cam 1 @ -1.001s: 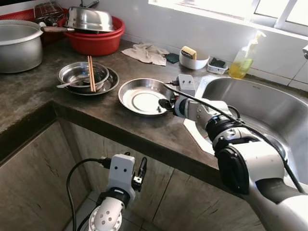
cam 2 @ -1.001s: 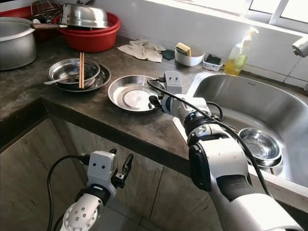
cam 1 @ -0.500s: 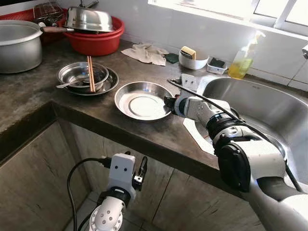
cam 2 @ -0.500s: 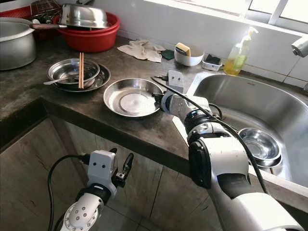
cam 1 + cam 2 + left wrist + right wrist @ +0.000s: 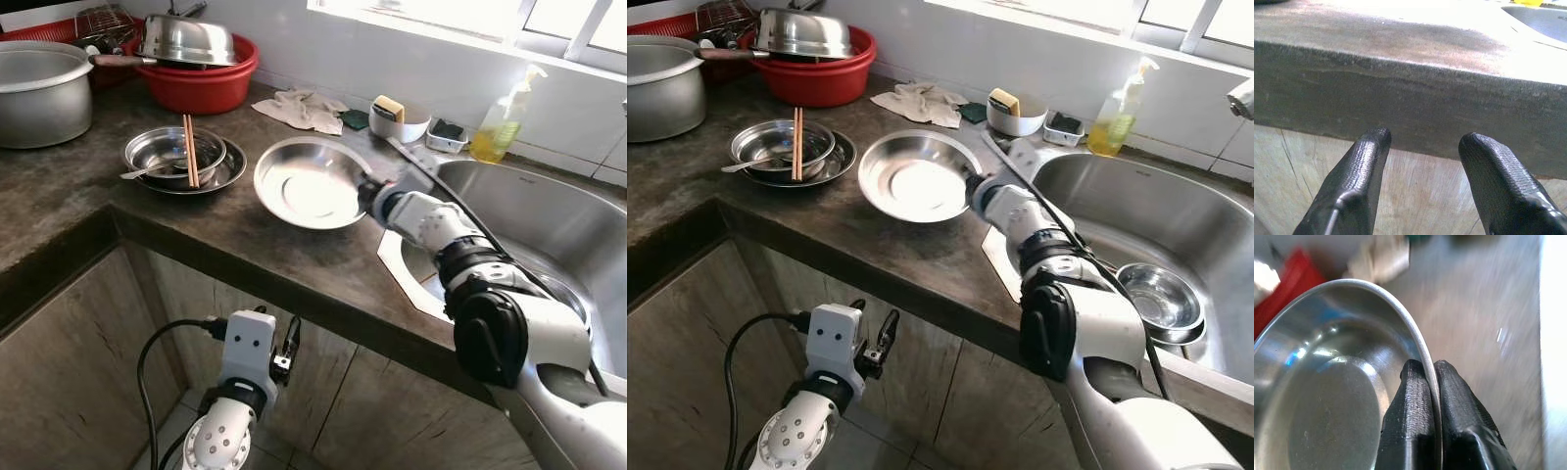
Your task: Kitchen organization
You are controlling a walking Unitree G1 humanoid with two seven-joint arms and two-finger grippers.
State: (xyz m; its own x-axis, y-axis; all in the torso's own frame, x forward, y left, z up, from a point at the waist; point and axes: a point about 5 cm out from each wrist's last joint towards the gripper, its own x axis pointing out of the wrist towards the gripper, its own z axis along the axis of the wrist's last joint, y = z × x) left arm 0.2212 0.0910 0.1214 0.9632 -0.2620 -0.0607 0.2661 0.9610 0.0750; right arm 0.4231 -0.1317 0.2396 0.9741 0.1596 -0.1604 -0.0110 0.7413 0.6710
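Right arm stretched forward and leftward over the dark stone countertop (image 5: 294, 259), forearm crossing the near-left corner of the steel sink (image 5: 549, 211), right gripper (image 5: 367, 191) clamped on the right rim of the wide steel dish (image 5: 312, 182). In the right wrist view, both black fingertips (image 5: 1418, 382) pressed together with the thin rim pinched between them, dish tilted and raised off the counter on the gripped side. Fingertips themselves hard to make out from the head camera, tucked behind the wrist and the dish edge. Left arm hanging low in front of the wooden cabinet (image 5: 88, 343), below the counter edge; left gripper (image 5: 1422, 161) with its fingers parted around nothing, pointing at the counter's front face. Left of the dish, a small steel bowl (image 5: 174, 152) stacked in a shallow plate with chopsticks (image 5: 189, 149) laid across. Far left, a large pot (image 5: 39, 93) cut off by the frame and a red basin (image 5: 201, 83) holding an upturned steel bowl. Far side: crumpled cloth (image 5: 304, 106), sponge holder (image 5: 397, 117), soap bottle (image 5: 500, 122). Another steel bowl (image 5: 1161, 299) inside the sink, partly hidden by the right arm.
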